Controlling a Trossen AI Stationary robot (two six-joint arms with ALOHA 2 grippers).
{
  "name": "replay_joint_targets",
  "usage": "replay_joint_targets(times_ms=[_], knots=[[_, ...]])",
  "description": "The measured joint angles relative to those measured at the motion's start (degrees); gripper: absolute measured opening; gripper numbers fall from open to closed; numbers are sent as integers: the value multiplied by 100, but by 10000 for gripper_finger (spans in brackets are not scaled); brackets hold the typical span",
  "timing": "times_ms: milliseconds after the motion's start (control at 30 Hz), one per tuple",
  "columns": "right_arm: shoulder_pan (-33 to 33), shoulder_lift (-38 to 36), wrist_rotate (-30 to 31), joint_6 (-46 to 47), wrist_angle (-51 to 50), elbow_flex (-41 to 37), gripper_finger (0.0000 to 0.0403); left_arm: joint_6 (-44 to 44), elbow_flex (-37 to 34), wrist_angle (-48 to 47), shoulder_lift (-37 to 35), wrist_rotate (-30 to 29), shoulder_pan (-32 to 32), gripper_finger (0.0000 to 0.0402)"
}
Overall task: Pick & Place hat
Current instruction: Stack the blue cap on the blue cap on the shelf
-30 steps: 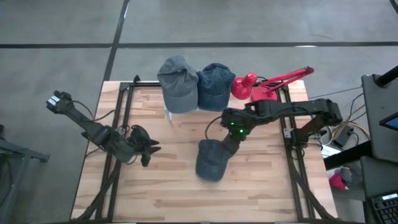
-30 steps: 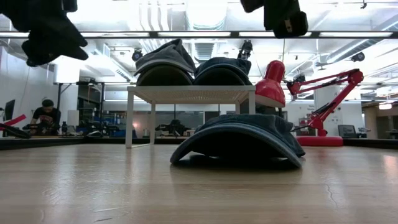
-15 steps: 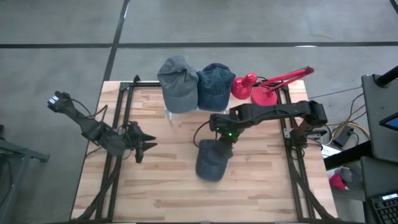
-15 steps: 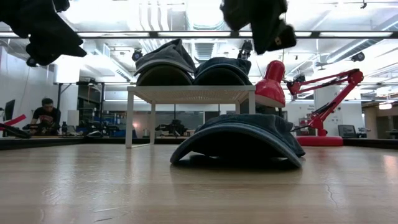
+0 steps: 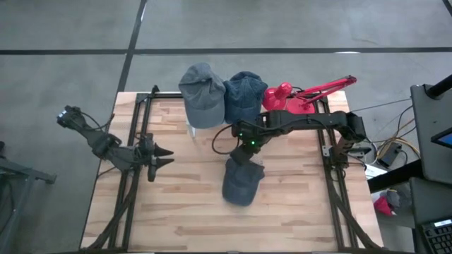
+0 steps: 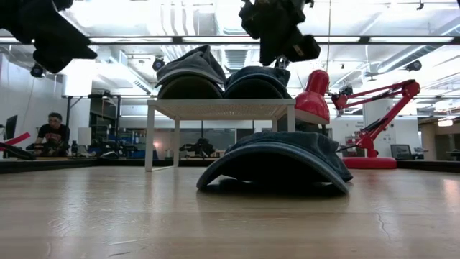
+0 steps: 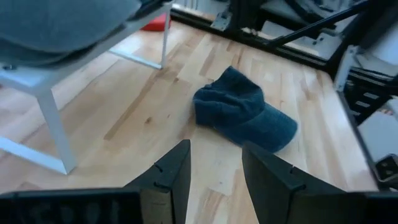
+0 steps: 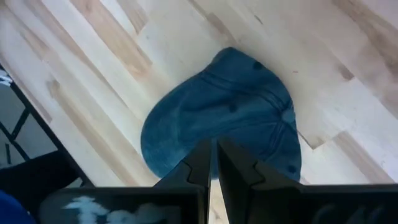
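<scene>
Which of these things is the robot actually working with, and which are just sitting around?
Job in hand:
- dark blue denim cap lying on the wooden table
- right gripper, shut, above it

Lying about:
- red desk lamp
- grey cap and blue cap on the white stand

No legible text, label, brand or number anywhere.

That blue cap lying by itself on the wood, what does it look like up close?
The cap is dark blue, faded denim-like cloth, with stitched panels, small eyelets and a curved brim. It lies crown up, slightly crumpled, on the wooden table, in front of the white rack. Nothing touches it but the table; the right gripper hangs above it, shut.
</scene>
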Motion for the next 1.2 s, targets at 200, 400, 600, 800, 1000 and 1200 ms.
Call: replay_joint_targets(times_ms=[200, 400, 600, 800, 1000, 1200], knots=[[-22, 127, -9, 82, -375, 501, 22, 601, 0, -49, -499, 288, 0, 133], [-16, 583, 129, 2, -154, 1262, 22, 757, 0, -301, -822, 645, 0, 124], [175, 1352, 111, -35, -310, 2326, 22, 785, 9, -468, -985, 755, 0, 122], [561, 2035, -188, 174, -1666, 3249, 22, 838, 9, -657, -1078, 853, 0, 122], [947, 2514, -341, 297, -2899, 3677, 22, 838, 9, -752, -1099, 899, 0, 122], [1134, 2569, -135, 128, -2851, 3446, 22, 837, 9, -763, -1107, 1013, 0, 122]])
